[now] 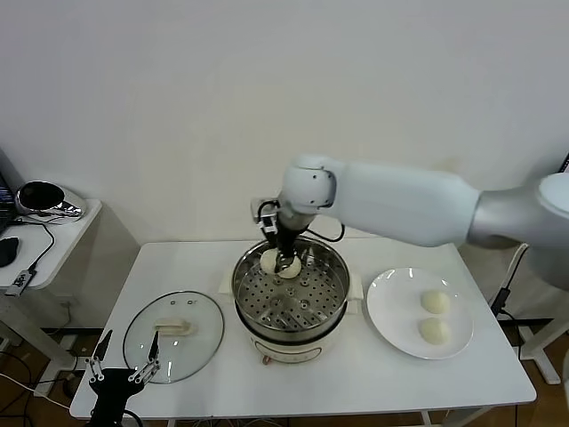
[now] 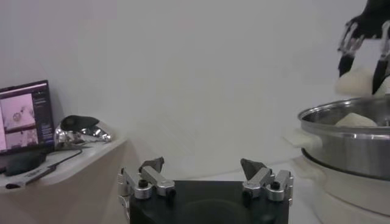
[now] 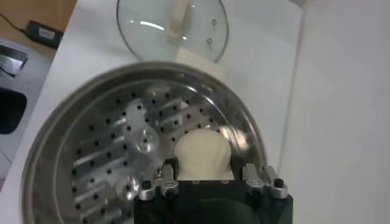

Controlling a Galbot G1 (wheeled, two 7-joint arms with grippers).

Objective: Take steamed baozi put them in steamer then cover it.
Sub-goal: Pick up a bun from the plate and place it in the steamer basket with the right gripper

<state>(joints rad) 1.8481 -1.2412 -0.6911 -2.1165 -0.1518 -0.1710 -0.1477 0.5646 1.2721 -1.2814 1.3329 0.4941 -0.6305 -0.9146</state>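
Right gripper (image 1: 286, 259), fingers grasping a baozi (image 1: 290, 266), above the steamer (image 1: 289, 326) at surface centre; left gripper (image 1: 123, 367) released at the front-left corner.

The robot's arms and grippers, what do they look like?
The right arm is a thick, smooth white shell turning grey near the shoulder, with a rounded wrist joint and black cables. The right gripper is black. The left gripper has a black body and thin dark fingers on silver brackets.

plain white wall (image 1: 178, 107), side desk (image 1: 62, 233)
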